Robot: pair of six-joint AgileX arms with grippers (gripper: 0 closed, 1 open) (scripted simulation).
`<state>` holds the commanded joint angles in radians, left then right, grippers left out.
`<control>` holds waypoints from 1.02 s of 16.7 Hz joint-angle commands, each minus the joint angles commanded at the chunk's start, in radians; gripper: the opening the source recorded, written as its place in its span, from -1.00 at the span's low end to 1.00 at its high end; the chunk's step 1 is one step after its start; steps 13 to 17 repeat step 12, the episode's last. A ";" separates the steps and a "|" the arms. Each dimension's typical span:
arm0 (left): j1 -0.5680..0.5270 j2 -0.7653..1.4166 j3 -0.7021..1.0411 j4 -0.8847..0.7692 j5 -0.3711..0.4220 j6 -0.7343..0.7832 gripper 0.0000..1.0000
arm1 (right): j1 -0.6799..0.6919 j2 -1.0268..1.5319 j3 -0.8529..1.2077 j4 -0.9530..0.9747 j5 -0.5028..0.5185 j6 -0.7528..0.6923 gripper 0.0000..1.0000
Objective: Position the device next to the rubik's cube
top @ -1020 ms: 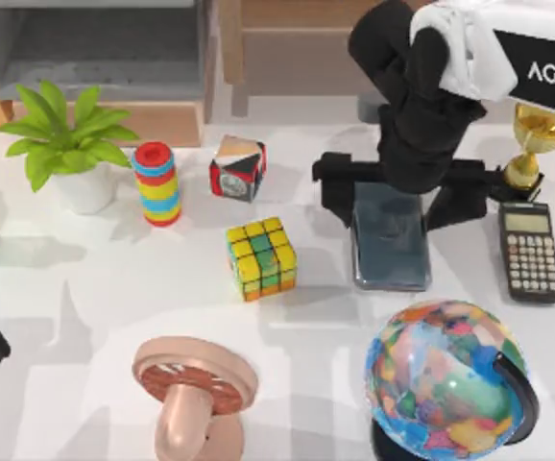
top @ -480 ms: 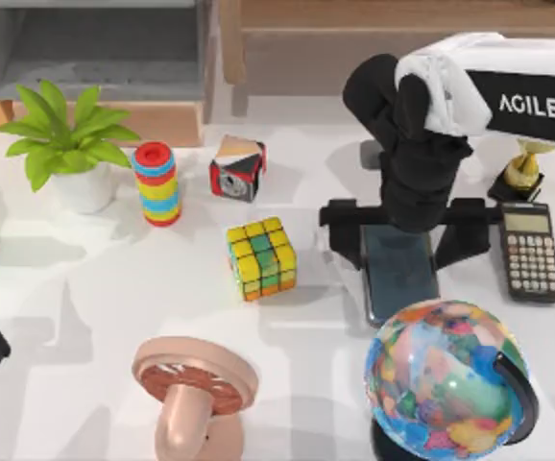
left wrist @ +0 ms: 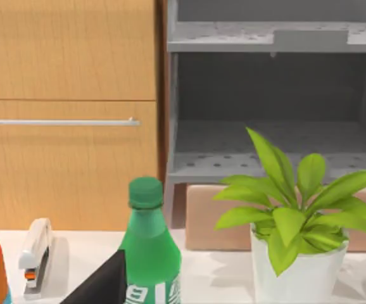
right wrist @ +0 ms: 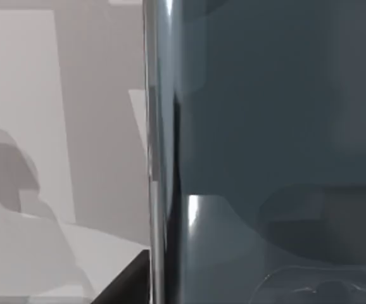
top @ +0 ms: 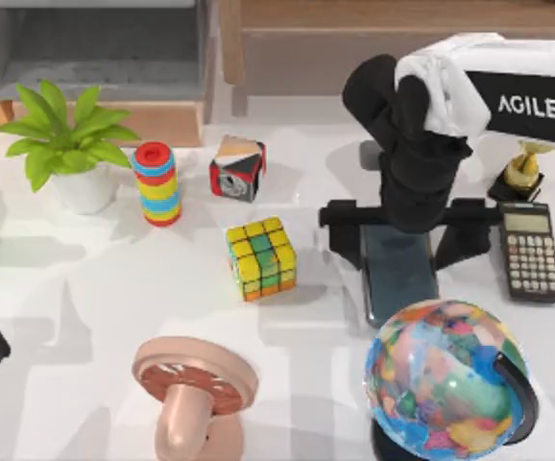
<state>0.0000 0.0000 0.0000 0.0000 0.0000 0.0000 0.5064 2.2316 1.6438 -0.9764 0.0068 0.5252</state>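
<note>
Counting one device point(top: 399, 272), two cubes

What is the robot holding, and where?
The right gripper sits over the far end of the device, fingers at its long sides; a real hold cannot be told.

The right gripper point(top: 402, 230) sits over the phone point(top: 399, 277). The Rubik's cube point(top: 261, 257) stands apart, to its left.
</note>
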 joint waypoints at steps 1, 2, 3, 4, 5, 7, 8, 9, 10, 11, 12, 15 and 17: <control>0.000 0.000 0.000 0.000 0.000 0.000 1.00 | 0.000 0.000 0.000 0.000 0.000 0.000 0.21; 0.000 0.000 0.000 0.000 0.000 0.000 1.00 | 0.000 0.000 0.000 0.000 0.000 0.000 0.36; 0.000 0.000 0.000 0.000 0.000 0.000 1.00 | 0.000 0.000 0.000 0.000 0.000 0.000 0.51; 0.000 0.000 0.000 0.000 0.000 0.000 1.00 | 0.000 0.000 0.000 0.000 0.000 0.000 0.66; 0.000 0.000 0.000 0.000 0.000 0.000 1.00 | 0.000 0.000 0.000 0.000 0.000 0.000 0.81; 0.000 0.000 0.000 0.000 0.000 0.000 1.00 | 0.000 0.000 0.000 0.000 0.000 0.000 1.00; 0.000 0.000 0.000 0.000 0.000 0.000 1.00 | 0.000 0.000 0.000 0.000 0.000 0.000 1.00; 0.000 0.000 0.000 0.000 0.000 0.000 1.00 | 0.000 0.000 0.000 0.000 0.000 0.000 1.00; 0.000 0.000 0.000 0.000 0.000 0.000 1.00 | 0.000 0.000 0.000 0.000 0.000 0.000 1.00; 0.000 0.000 0.000 0.000 0.000 0.000 1.00 | 0.000 0.000 0.000 0.000 0.000 0.000 1.00; 0.000 0.000 0.000 0.000 0.000 0.000 1.00 | 0.000 0.000 0.000 0.000 0.000 0.000 1.00; 0.000 0.000 0.000 0.000 0.000 0.000 1.00 | 0.000 0.000 0.000 0.000 0.000 0.000 1.00; 0.000 0.000 0.000 0.000 0.000 0.000 1.00 | 0.000 0.000 0.000 0.000 0.000 0.000 1.00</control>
